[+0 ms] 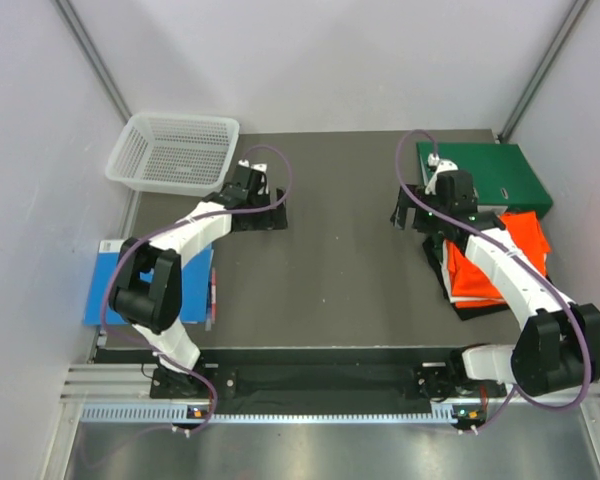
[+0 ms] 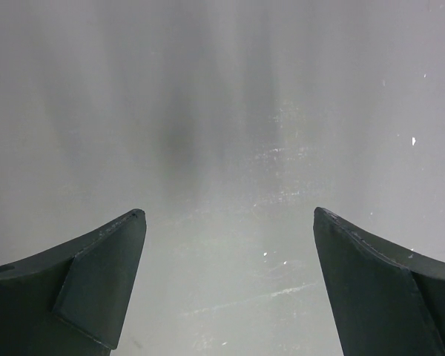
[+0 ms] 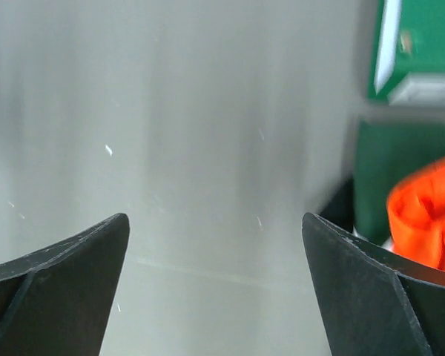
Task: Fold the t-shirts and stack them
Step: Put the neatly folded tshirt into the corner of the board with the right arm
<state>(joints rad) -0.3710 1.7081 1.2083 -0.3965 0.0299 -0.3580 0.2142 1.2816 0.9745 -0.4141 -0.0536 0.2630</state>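
Right tool (image 1: 417, 218): jaws spread wide, nothing between them, above the bare surface (image 1: 340, 270). 
t-shirts (image 1: 502, 252): orange pile on a black one, at the right edge of the surface, just right of the right tool, partly under its arm. 
Left tool (image 1: 260, 216): wide open, empty, well apart from the pile.

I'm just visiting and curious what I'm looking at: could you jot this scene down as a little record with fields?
Pile of soft orange t-shirts: right side, lying on black cloth
Rigid green binder: far right, behind the pile
White plastic mesh basket: far left corner
Flat blue book: left edge
Left claw: open, holding nothing
Right claw: open, holding nothing, near the pile
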